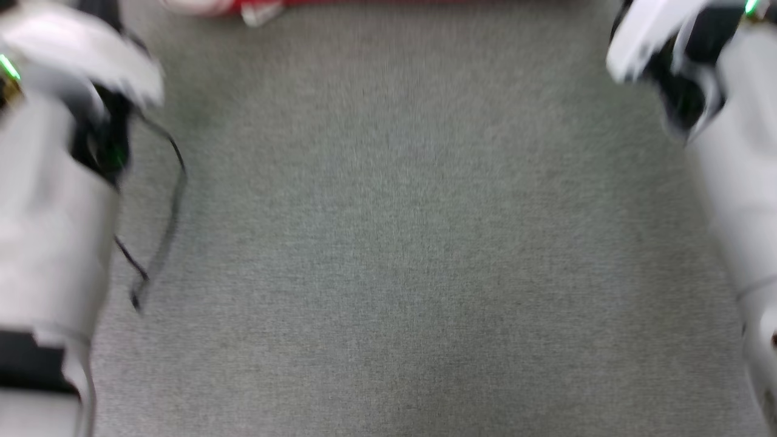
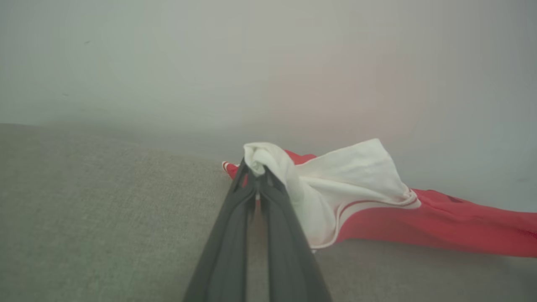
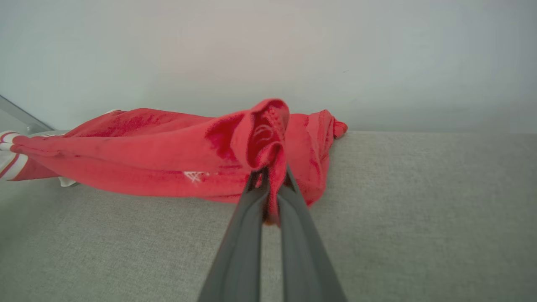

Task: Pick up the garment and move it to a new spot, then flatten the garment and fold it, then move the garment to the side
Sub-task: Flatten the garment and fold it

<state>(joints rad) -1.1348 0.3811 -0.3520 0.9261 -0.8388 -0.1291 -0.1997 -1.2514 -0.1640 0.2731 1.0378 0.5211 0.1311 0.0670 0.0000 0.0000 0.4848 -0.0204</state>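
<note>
Most of the garment (image 1: 261,6) is cut off by the top edge of the head view, which is smeared throughout. We make out only a red strip with a white scrap at the far edge of the grey fabric surface (image 1: 388,243). The left forearm (image 1: 48,230) and right forearm (image 1: 734,182) flank that view, with a thin black cable (image 1: 173,200) looping beside the left one. The left gripper (image 2: 256,173) has its fingers drawn nearly together, pinching a bunched white sleeve (image 2: 356,180). The red body trails off along the surface before a pale wall (image 2: 268,63). The right gripper (image 3: 270,178) is likewise closed down on a red fold, which humps above its fingertips. A small white mark (image 3: 194,176) there is too small to read.
</note>
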